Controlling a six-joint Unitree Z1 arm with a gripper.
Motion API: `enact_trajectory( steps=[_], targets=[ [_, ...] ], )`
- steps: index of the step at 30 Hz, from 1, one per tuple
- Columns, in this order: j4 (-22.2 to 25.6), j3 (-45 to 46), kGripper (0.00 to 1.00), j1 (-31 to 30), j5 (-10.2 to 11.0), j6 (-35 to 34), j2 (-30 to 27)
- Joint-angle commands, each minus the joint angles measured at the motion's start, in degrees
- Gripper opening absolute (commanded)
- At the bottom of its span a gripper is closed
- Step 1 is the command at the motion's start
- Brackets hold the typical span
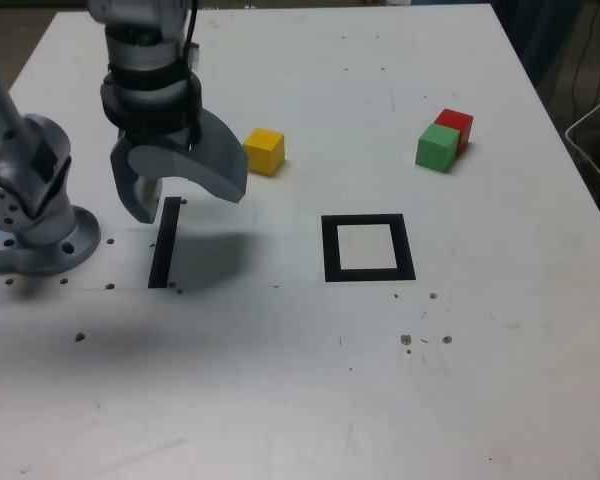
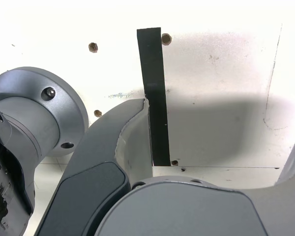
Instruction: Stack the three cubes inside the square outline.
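While the fingers (image 1: 180, 195) hang open, empty, the square outline (image 1: 368, 248) seems slightly longer side-to-side.

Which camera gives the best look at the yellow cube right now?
The exterior view: the yellow cube sits whole and unblocked on the table there. The wrist view shows none of it, only the gripper and black tape strip.

A small yellow cube (image 1: 265, 152), a green cube (image 1: 437, 148) and a red cube (image 1: 457, 126) lie on the white table (image 1: 310, 370). The square outline (image 1: 367, 248) is black with a white centre; the straight tape strip (image 1: 164, 243) is black.
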Motion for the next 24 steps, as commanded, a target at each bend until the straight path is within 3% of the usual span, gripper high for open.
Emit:
enact_trajectory(
  steps=[1, 10, 17, 24],
  targets=[
    [0.8, 0.2, 1.0, 0.1, 0.0, -0.2, -0.1],
    [3.9, 0.2, 1.0, 2.8, -1.5, 0.9, 0.9],
    [8.1, -4.1, 1.0, 4.1, -2.2, 7.1, 1.7],
    [15.9, -11.4, 1.0, 5.8, 0.5, 11.5, 1.6]
  ],
)
